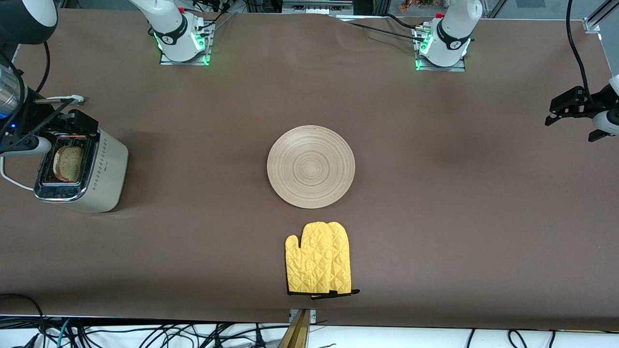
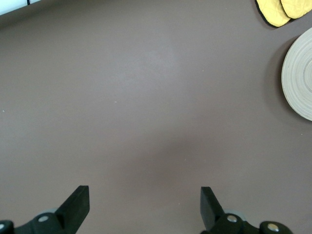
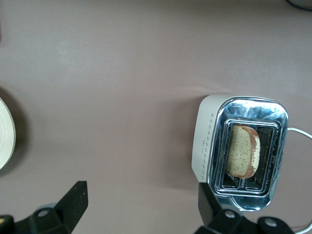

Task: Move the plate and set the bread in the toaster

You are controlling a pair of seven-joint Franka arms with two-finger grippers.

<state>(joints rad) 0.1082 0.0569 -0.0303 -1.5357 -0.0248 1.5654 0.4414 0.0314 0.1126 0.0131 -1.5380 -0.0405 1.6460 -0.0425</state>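
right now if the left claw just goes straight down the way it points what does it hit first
Probably only the bare brown table cover. The open left claw points down at it, and the round pale wooden plate lies off to one side of that line.

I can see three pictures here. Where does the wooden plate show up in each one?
Front view: plate at the middle of the table, bare, just above the yellow mitt.
Left wrist view: only part of its rim at the picture's edge, near the mitt's tips.
Right wrist view: a sliver at the edge.
Shared landmark: the brown table.
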